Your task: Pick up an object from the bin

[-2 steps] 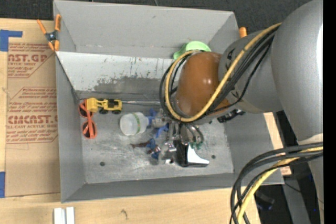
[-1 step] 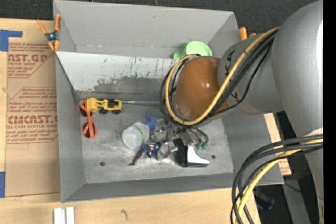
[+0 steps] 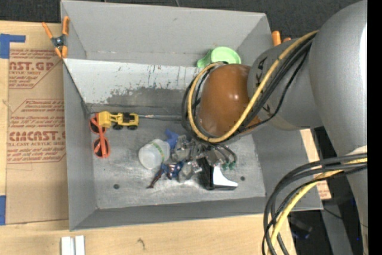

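My gripper [image 3: 192, 153] is low over the bin floor, right of the middle, under the arm's orange cover. It stands in a small cluster of things. A clear whitish cup [image 3: 153, 153] lies on its side just to its left. A small blue piece [image 3: 172, 140] lies by its upper left. A dark thin piece with blue on it [image 3: 165, 173] lies just below it. A black and white object [image 3: 218, 178] lies at its lower right. Whether anything is in the gripper is hidden.
A yellow toy vehicle [image 3: 119, 120] sits at the left near the back wall's foot, with an orange scissor-like tool [image 3: 100, 138] below it by the left wall. A light green thing [image 3: 221, 57] shows behind the orange cover at the back right.
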